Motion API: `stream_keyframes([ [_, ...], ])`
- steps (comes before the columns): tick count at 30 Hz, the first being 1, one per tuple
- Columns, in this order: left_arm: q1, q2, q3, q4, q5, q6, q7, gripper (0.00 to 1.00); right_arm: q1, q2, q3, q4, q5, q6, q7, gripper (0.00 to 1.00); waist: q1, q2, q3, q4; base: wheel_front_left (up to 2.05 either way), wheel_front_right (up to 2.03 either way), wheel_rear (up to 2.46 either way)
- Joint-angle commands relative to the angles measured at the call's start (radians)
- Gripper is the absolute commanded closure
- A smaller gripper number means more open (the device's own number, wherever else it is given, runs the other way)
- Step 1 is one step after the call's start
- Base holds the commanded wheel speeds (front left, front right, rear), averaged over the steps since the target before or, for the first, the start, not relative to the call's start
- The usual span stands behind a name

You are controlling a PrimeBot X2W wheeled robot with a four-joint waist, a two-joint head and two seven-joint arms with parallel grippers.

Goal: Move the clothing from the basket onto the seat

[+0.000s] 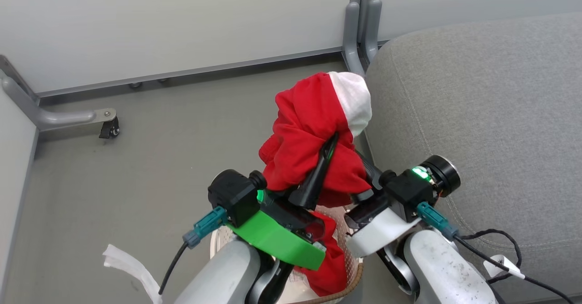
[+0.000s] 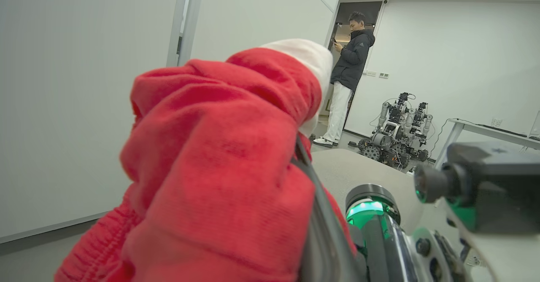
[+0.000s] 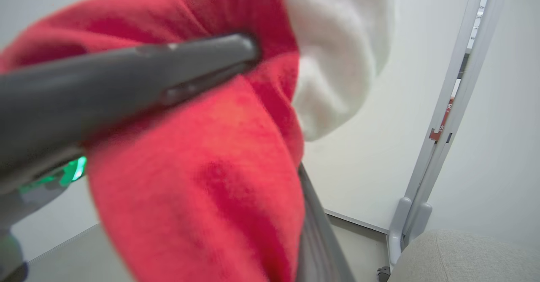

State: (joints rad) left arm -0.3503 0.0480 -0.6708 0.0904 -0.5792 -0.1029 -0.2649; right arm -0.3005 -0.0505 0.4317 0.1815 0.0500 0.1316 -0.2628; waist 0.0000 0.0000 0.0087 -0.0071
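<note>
Clothing (image 1: pixel 313 122) pinched by left gripper (image 1: pixel 331 148) and right gripper (image 1: pixel 367 171) above basket (image 1: pixel 356 274)

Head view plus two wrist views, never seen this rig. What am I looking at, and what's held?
It's a two-armed wheeled robot. The head view looks down from its head; each wrist view looks along one arm's fingers. In the head view, the left gripper (green mount) and right gripper are both shut on a red garment with a white panel, lifted above the basket. A second red garment lies in the basket, which stands on the floor beside the grey seat. The wrist views are close-ups of that lifted cloth.
</note>
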Motion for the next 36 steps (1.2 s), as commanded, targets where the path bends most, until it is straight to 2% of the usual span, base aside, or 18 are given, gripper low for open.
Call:
stream_keyframes([
  [1, 0.008, 0.004, 0.007, 0.002, -0.008, -0.004, 0.001, 1.0, 0.005, 0.0, -0.006, -0.006, 0.008, -0.002, -0.003, 1.0, 0.0, 0.0, -0.001, 0.001, 0.0, 0.0, 0.0],
  [7, 0.018, 0.004, 0.019, 0.005, -0.018, -0.004, 0.001, 1.0, 0.015, -0.001, -0.023, -0.021, 0.063, -0.002, -0.003, 1.0, 0.0, 0.0, -0.005, 0.001, 0.0, 0.0, 0.0],
  [20, 0.028, 0.005, 0.025, 0.022, -0.025, -0.007, 0.001, 1.0, 0.018, 0.0, -0.006, -0.035, 0.084, -0.002, -0.003, 1.0, 0.0, 0.0, -0.007, -0.004, 0.0, 0.0, 0.0],
  [21, 0.027, 0.005, 0.026, 0.024, -0.024, -0.002, 0.001, 0.68, 0.016, 0.0, -0.005, -0.036, 0.086, -0.002, -0.003, 1.0, 0.0, 0.0, -0.006, -0.004, 0.0, 0.0, 0.0],
  [22, 0.027, 0.005, 0.027, 0.029, -0.025, 0.001, 0.001, 0.54, 0.014, 0.0, -0.005, -0.038, 0.091, -0.002, -0.003, 1.0, 0.0, 0.0, -0.005, -0.004, 0.0, 0.0, 0.0],
  [23, 0.026, 0.004, 0.026, 0.036, -0.023, 0.003, 0.001, 0.0, 0.013, 0.0, -0.005, -0.039, 0.097, -0.002, -0.003, 1.0, 0.0, 0.0, -0.004, -0.006, 0.0, 0.0, 0.0],
  [29, 0.02, 0.005, 0.026, 0.06, -0.026, 0.004, 0.001, 0.0, 0.003, 0.0, -0.005, -0.043, 0.117, -0.002, -0.003, 1.0, 0.0, 0.0, -0.002, -0.007, 0.0, 0.0, 0.0],
  [36, 0.038, 0.005, 0.071, 0.084, 0.007, 0.0, 0.001, 0.0, 0.01, -0.001, -0.085, -0.059, 0.156, -0.002, -0.003, 1.0, 0.0, 0.0, -0.007, -0.004, 0.0, 0.0, 0.0],
])
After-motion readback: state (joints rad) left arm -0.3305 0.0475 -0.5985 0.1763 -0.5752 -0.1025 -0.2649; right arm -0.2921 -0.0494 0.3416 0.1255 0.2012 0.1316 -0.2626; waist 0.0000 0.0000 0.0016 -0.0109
